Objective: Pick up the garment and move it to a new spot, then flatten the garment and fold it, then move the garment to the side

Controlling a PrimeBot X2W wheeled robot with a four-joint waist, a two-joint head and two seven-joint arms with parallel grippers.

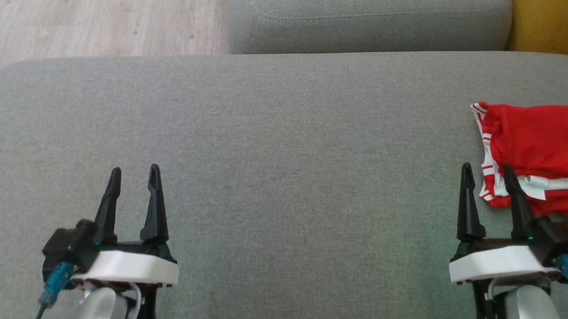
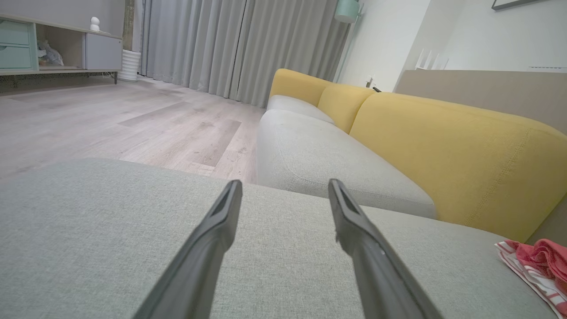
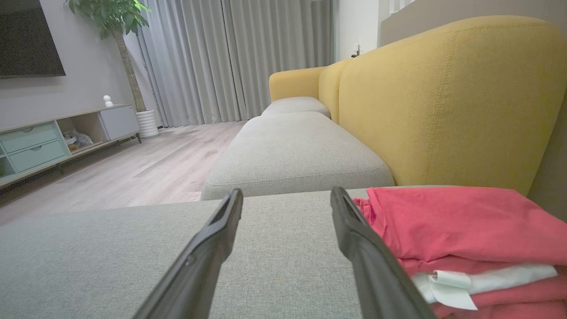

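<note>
Garment (image 1: 554, 140): red with white trim, folded in layers, lying on the grey sofa cushion (image 1: 284, 154) at the frame's right edge. Right gripper (image 1: 487, 166) just beside it, fingers apart, empty. Left gripper (image 1: 135, 168) at lower left, fingers apart.

Yellow backrest (image 3: 443, 102) borders the grey seat cushion (image 1: 286, 129) (wood floor (image 1: 73, 6) beyond).

Living room. Grey seat cushions (image 1: 285, 144) in the foreground; yellow backrests (image 3: 443, 102) at 3 o'clock; pale wood floor (image 2: 110, 119) at 9; grey curtains (image 3: 230, 57) at 12; low sideboard (image 3: 53, 137) at 10; potted tree (image 3: 110, 15) at 11.
</note>
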